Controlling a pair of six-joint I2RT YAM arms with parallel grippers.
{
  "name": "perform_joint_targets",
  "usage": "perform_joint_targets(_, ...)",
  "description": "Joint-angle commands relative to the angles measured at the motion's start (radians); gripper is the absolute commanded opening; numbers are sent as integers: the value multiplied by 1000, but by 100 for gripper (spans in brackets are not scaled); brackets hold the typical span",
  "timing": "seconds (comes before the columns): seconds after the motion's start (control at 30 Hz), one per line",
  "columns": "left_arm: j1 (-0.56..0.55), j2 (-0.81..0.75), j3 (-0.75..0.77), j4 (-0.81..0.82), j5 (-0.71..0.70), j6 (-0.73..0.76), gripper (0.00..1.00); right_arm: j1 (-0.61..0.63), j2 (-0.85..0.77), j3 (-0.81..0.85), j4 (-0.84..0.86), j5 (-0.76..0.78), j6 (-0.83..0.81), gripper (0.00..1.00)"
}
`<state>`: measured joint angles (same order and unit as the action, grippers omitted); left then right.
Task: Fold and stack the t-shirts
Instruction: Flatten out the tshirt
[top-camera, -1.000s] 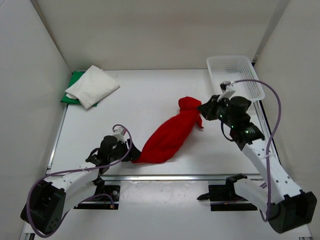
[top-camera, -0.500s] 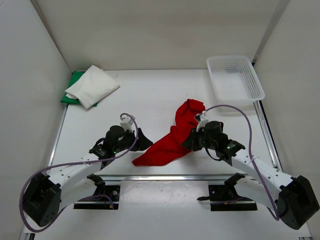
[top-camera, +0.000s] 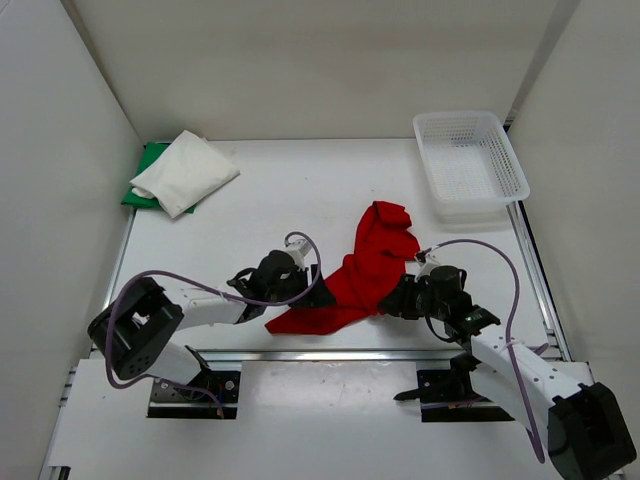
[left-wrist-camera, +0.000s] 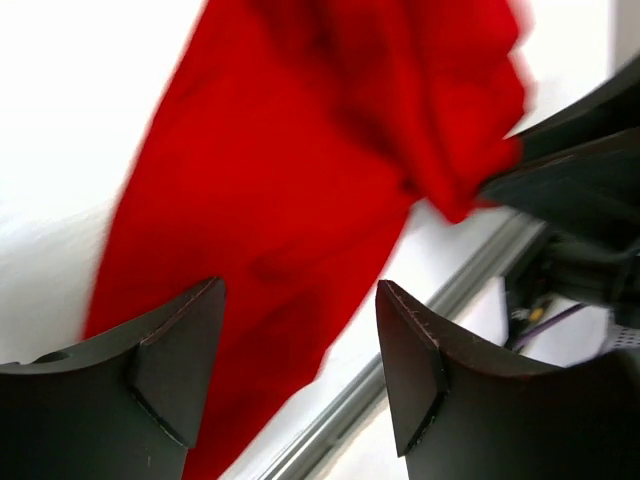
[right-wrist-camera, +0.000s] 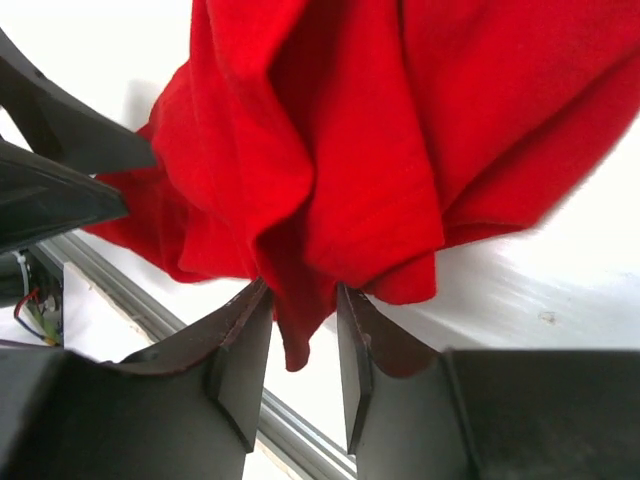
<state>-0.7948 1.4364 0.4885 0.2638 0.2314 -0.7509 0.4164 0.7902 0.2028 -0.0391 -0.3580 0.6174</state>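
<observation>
The right end effector is slightly open around a fold of the red t-shirt, and the rest of the cloth bunches ahead of its fingers on the worktop. The left end effector is spread wide, with red cloth directly in front of it and between its fingers.

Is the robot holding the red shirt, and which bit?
No. The right fingers are slightly open around a bunched edge fold of the red t-shirt. The left fingers are open over it, holding nothing.
</observation>
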Motion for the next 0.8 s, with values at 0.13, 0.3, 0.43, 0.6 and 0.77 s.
perform_joint_targets(0.13,-31,38,96,83,6,-27,72,15,-8,32,41,-42,-10,30)
perform_joint_targets(0.3,-46,68,150,78,-20,-15,71,7,-32,34,42,-36,-10,16)
perform_joint_targets(0.43,-49,136,203,65,-15,-8,72,2,-8,52,7,-42,-13,2)
perform_joint_targets(0.6,-58,228,269,60,-12,-2,72,-16,-32,93,-68,26,-4,0)
perform_joint_targets(0.77,-49,280,317,77,-3,-10,51,-224,-161,124,-125,-30,5,0)
